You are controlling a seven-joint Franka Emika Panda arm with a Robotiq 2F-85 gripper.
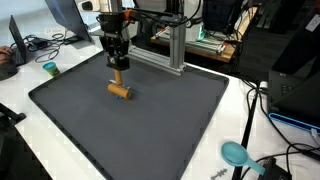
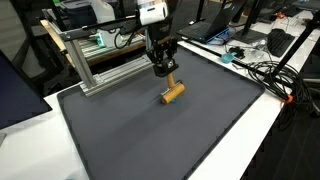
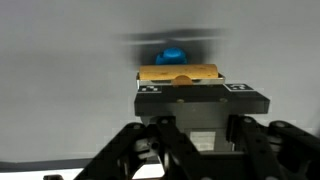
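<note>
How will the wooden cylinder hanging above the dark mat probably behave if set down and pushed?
The wooden cylinder looks round, so it may roll on the flat mat. It seems rigid and probably light. The gripper holds an upright wooden piece just above it, possibly joined to it.

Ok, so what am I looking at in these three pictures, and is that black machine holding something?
It is a robot arm whose black jaws work like a hand. Two pictures come from cameras standing around it. The blurry third comes from a camera on its wrist, looking along the jaws. A dark grey mat covers the white table. The jaws are shut on a light brown wooden mallet-shaped piece, whose thick end hangs above the mat. A turquoise scoop-like thing lies beside the mat.
</note>
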